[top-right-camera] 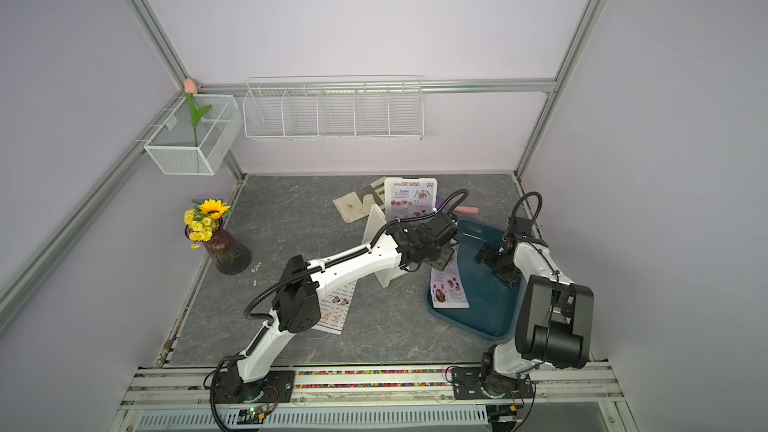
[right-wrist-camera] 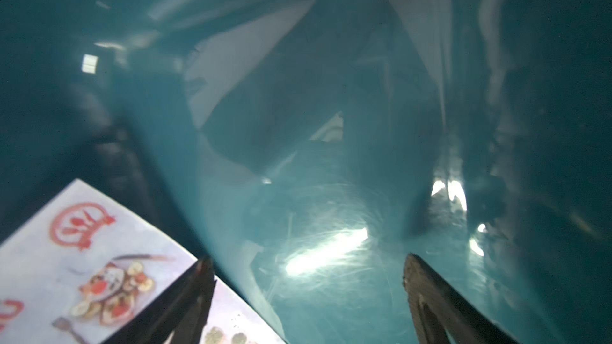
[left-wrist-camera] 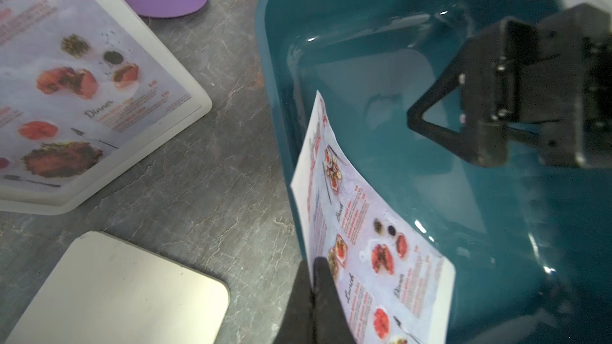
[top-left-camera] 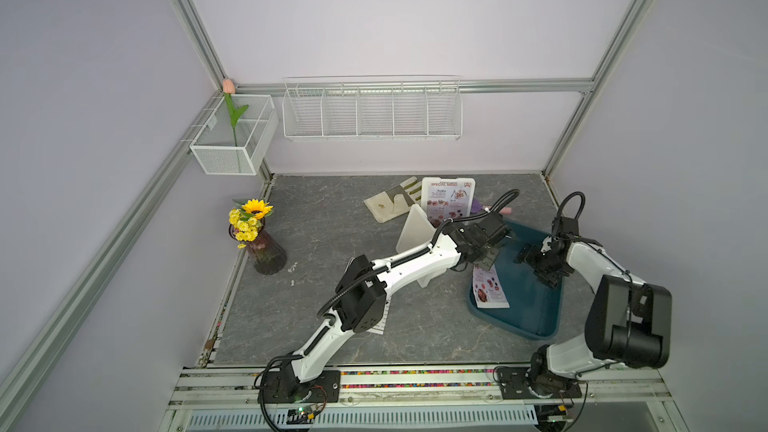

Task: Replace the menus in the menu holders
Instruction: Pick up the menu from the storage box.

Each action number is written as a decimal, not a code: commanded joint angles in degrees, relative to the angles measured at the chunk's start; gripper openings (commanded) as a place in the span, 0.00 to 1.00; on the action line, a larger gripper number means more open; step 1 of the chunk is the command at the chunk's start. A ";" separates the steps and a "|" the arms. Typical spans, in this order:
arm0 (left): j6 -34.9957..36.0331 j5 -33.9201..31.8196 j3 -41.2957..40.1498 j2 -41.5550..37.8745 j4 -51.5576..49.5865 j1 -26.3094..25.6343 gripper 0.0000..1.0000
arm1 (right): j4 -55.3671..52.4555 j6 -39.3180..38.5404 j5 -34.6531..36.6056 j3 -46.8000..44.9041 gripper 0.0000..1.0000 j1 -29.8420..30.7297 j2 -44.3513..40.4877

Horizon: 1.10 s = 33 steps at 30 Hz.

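Your left hand point(left-wrist-camera: 314, 268) pinches a menu point(left-wrist-camera: 374, 246) by its edge | sheet runs ahead of its fingers, leaning on the tray point(left-wrist-camera: 364, 28) wall | your right hand point(right-wrist-camera: 308, 258) hangs spread over the tray floor, menu corner beside one finger

Grey tabletop point(top-left-camera: 415, 338) with vase point(top-left-camera: 266, 253), glove point(top-left-camera: 390, 201), teal tray point(top-left-camera: 528, 309), menu holders point(top-left-camera: 446, 203), loose menu point(top-right-camera: 336, 305)

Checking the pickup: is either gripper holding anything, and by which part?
The left gripper pinches the menu sheet by one long edge; the right gripper holds nothing.
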 commanded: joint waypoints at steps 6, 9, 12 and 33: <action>7.36 -1.19 5.15 -9.40 -0.49 -0.02 0.00 | 5.83 -4.87 -11.55 6.26 0.91 0.76 -12.28; 9.91 -2.23 7.35 -12.08 -3.18 0.89 0.00 | 15.52 -5.14 -19.38 4.52 0.89 0.75 -17.53; 13.71 -2.01 9.72 -14.79 -6.05 1.38 0.00 | 23.98 -6.22 -30.35 4.10 0.90 0.80 -19.16; 23.51 -0.28 10.25 -23.82 -10.24 1.64 0.00 | 30.82 -17.77 -58.50 10.00 0.91 14.52 -11.58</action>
